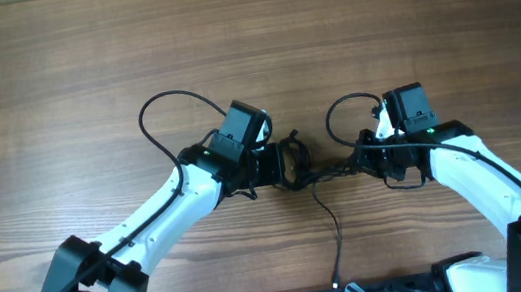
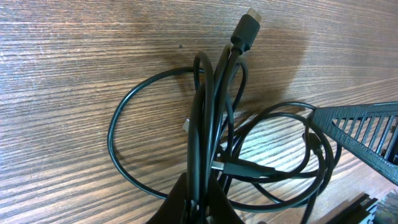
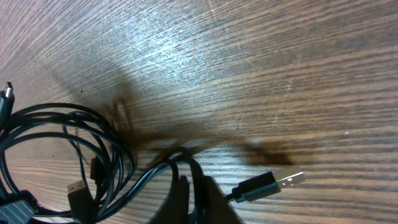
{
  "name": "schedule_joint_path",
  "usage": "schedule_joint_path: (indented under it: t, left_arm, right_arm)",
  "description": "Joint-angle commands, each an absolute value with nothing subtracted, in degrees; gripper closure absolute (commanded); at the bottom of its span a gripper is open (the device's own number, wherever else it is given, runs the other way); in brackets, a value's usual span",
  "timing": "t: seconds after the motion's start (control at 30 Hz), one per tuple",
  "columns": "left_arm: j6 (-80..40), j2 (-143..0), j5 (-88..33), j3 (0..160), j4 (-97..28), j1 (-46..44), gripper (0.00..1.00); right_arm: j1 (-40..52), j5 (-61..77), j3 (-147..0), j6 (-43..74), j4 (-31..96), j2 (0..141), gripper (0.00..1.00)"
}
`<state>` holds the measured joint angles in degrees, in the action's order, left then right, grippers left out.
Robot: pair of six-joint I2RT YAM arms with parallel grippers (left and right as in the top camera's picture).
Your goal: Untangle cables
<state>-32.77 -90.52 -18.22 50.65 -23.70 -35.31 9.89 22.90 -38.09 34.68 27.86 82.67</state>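
A tangle of thin black cables [image 1: 296, 167] lies between my two grippers at the table's middle. My left gripper [image 1: 278, 167] is shut on several strands of the bundle [image 2: 205, 137], which loop out over the wood; a plug [image 2: 247, 30] sticks up at the top. My right gripper [image 1: 361, 161] is shut on a cable loop [image 3: 186, 163]. A USB plug with a metal tip [image 3: 268, 184] lies just right of its fingers. More coils [image 3: 68, 155] lie to the left. One loose cord [image 1: 332, 227] trails toward the table's front edge.
The wooden table [image 1: 246, 37] stretches bare behind the arms. Thicker black robot cables arch over the left arm [image 1: 169, 102] and the right arm [image 1: 347, 109]. The right gripper's ribbed finger [image 2: 367, 130] shows in the left wrist view.
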Motion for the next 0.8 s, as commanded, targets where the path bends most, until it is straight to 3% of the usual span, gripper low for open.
schedule_joint_path:
  t: [0.0, 0.13, 0.3, 0.43, 0.53, 0.63, 0.77]
  left_arm:
    - [-31.7, -89.89, -17.45, 50.85, -24.43, -35.51, 0.96]
    - [-31.7, -89.89, -12.82, 50.87, -28.6, -33.65, 0.96]
    - [-28.58, -89.25, -12.99, 50.87, -31.14, -26.26, 0.96]
    - [-26.94, -85.43, -14.31, 50.92, -31.14, -21.69, 0.96]
    - [-26.92, -78.52, -14.52, 50.92, -31.14, -18.61, 0.78]
    - [-26.96, -72.03, -14.79, 50.92, -31.14, -18.2, 0.77]
    - [-27.24, -68.45, -15.92, 50.89, -31.51, -18.2, 0.75]
  right_arm:
    - [10.17, 21.5, -38.87, 34.68, 27.46, 83.22, 0.96]
    - [10.11, 7.11, -38.87, 39.97, 27.83, 83.22, 0.96]
    - [10.04, 2.7, -38.89, 43.66, 25.63, 83.2, 0.96]
    - [8.69, 3.05, -39.18, 43.7, 23.57, 83.13, 0.96]
    - [6.57, 8.95, -40.49, 43.44, 20.84, 81.49, 0.96]
    - [5.19, 17.61, -40.95, 43.46, 16.05, 77.76, 0.96]
    - [5.06, 19.0, -40.95, 42.89, 15.44, 71.35, 0.95]
